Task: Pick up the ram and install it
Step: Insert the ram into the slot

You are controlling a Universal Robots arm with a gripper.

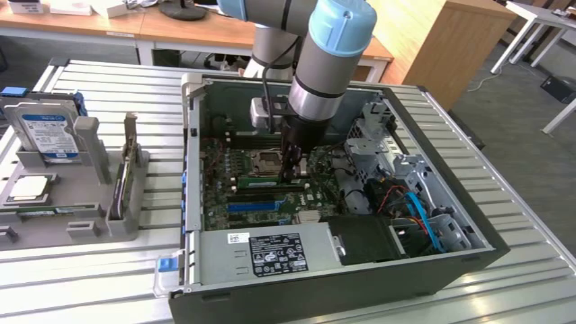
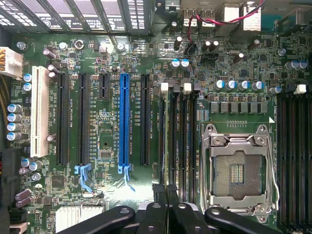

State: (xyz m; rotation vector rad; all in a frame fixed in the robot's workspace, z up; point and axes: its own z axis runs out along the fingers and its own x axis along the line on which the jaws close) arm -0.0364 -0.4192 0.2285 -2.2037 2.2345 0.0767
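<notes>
An open black computer case [image 1: 468, 260] lies on the slatted metal surface [image 1: 540, 297]. Its steel drive cage [image 1: 378, 145] and blue and red cables [image 1: 416, 214] crowd the exterior view's right of the arm. At the exterior view's left, a grey plastic holder [image 1: 85, 226] carries a silver hard drive [image 1: 50, 131] and an upright bracketed card [image 1: 126, 169]. The green motherboard [image 2: 107, 141] is ribbed with long black slots, one blue slot [image 2: 124, 119] and a bare metal-framed processor socket [image 2: 237, 173]. The tool [image 1: 293, 172] [image 2: 168, 192] is clenched, its black tips down among the memory slots at one end of the ram [image 1: 261, 181], which stands on edge in a slot; whether they pinch it, I cannot tell
</notes>
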